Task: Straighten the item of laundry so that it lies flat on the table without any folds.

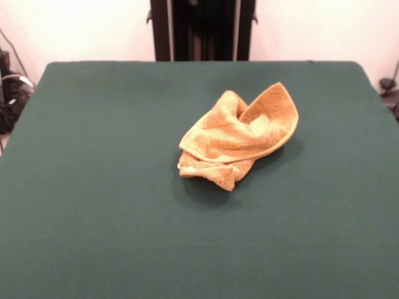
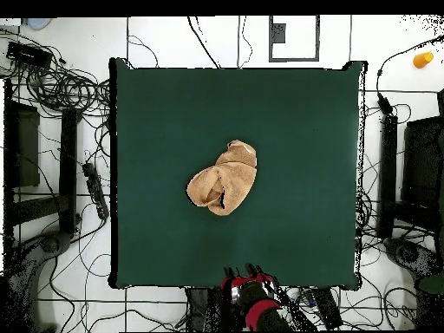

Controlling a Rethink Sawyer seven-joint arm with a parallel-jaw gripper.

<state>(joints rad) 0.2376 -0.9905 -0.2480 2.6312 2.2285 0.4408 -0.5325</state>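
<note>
Lying crumpled near the middle of the green table [image 1: 75, 218], a golden-orange towel [image 1: 239, 136] is folded over itself in several layers, so nothing is flattened yet. At the table's edge by the robot's base, the red and black arm [image 2: 252, 293] sits drawn back, apparently waiting; its gripper is open.

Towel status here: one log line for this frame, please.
towel: crumpled, folded over itself, mid-table | table: bare elsewhere | arm: drawn back at table edge | pincer: open | flattening: not done
</note>
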